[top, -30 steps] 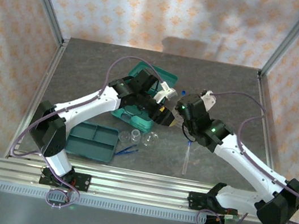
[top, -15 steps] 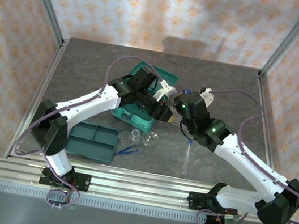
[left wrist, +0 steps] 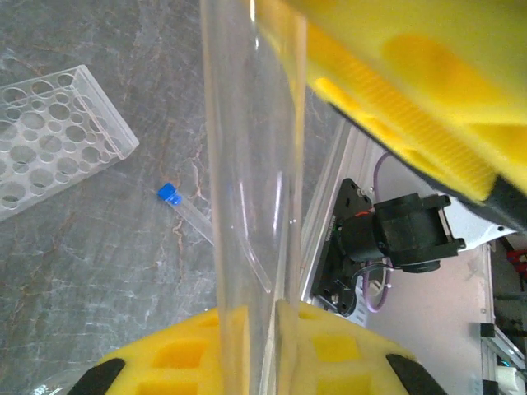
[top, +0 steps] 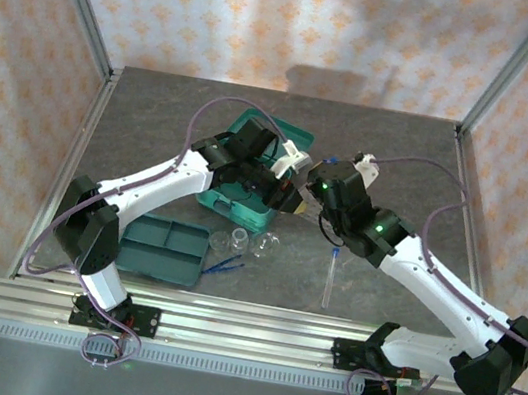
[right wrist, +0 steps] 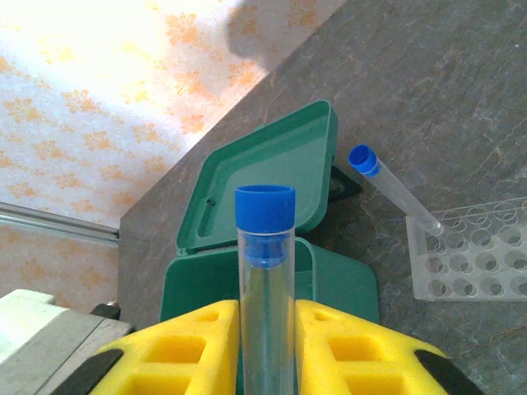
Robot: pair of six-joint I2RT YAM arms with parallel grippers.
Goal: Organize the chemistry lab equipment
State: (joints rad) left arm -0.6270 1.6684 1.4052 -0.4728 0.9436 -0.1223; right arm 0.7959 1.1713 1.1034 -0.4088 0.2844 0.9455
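Note:
A clear blue-capped test tube (right wrist: 265, 247) stands upright between the yellow fingers of my right gripper (right wrist: 265, 329), whose pads press on both of its sides. My left gripper (left wrist: 255, 329) is shut on the lower part of the same tube (left wrist: 251, 164). The two grippers meet above the table's middle, left gripper (top: 293, 199) beside right gripper (top: 314, 188). A second tube (right wrist: 395, 189) stands in the clear perforated rack (right wrist: 478, 255). A third tube (top: 329, 279) lies on the table at the front right. Two glass vessels (top: 228, 240) (top: 265, 244) and the blue tweezers (top: 225, 265) sit beside the flat teal tray (top: 166, 249).
The larger teal hinged case (top: 248, 170) lies open under the left arm, its lid (right wrist: 272, 177) raised. The rack (left wrist: 49, 132) and a loose tube (left wrist: 185, 212) lie on the grey tabletop. Aluminium rails run along the near edge (top: 242, 331).
My left gripper's jaws have closed onto the tube that my right gripper holds. The right jaws have eased slightly. Both arms have barely shifted.

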